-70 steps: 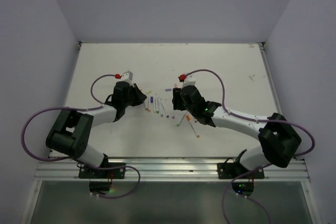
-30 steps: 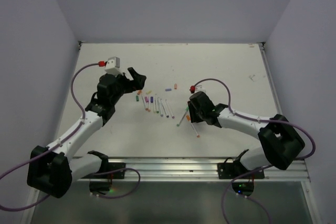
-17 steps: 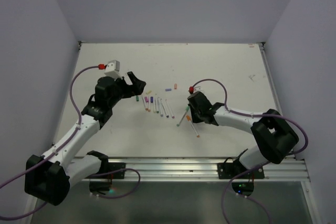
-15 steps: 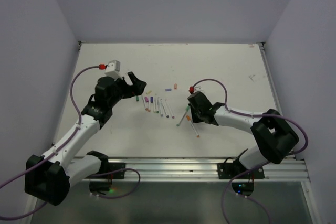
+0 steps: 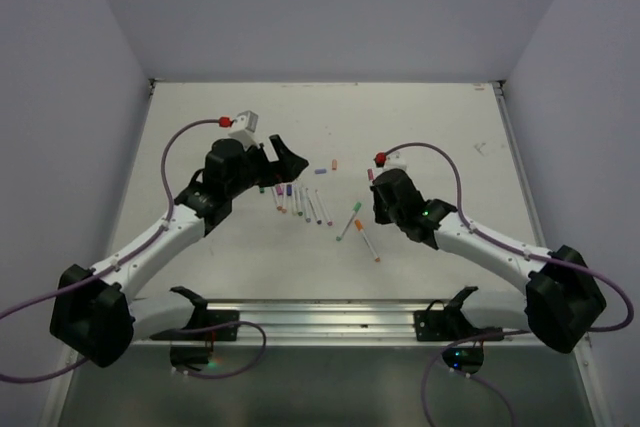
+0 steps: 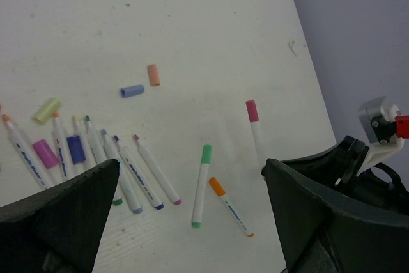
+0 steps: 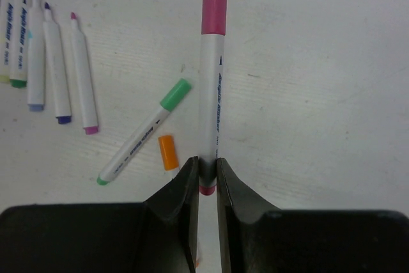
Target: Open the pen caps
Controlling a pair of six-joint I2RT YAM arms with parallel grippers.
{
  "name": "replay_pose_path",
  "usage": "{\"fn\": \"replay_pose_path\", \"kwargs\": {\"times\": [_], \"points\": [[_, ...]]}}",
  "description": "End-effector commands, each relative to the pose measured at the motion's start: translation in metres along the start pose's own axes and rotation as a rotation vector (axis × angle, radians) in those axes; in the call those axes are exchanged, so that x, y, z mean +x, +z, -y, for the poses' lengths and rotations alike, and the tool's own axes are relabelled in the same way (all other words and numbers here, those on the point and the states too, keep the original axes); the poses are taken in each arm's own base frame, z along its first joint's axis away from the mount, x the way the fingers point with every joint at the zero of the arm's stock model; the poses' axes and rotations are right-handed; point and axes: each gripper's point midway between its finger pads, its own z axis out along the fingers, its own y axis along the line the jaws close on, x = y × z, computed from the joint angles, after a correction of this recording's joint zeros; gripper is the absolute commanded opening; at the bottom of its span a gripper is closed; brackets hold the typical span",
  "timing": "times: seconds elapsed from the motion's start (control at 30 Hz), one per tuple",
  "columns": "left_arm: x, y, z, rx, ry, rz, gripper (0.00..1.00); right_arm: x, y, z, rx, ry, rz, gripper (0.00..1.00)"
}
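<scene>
The pink cap was still on its pen. The right gripper had just clamped that pen by its tail end and drawn it away from the green pen and orange pen, with the cap pointing away from the arm. I couldn't tell whether it was clear of the table.

The left gripper had swung in toward the middle, jaws spread wide and holding nothing. It looked to me like the set-up for pulling the cap off, with two more capped pens left to do.

Beyond and to the right of the held pen the table lay bare, with its edges and the walls well apart. The loose caps and the row of bare pens sat below the left gripper, so a low reach might scatter them.
</scene>
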Motion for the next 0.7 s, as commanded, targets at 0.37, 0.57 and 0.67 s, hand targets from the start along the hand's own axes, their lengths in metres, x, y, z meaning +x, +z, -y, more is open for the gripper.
{"fn": "replay_pose_path", "kwargs": {"times": [0.37, 0.57, 0.67], "points": [[-0.002, 0.054, 0.100, 0.167, -0.074, -0.020, 1.00, -0.055, -0.040, -0.039, -0.247, 0.054, 0.287, 0.00], [0.006, 0.075, 0.107, 0.142, -0.073, -0.018, 1.00, -0.059, -0.045, -0.055, -0.293, 0.052, 0.315, 0.00], [0.016, 0.088, 0.105, 0.128, -0.068, -0.034, 0.96, -0.059, -0.047, -0.062, -0.316, 0.047, 0.318, 0.00]]}}
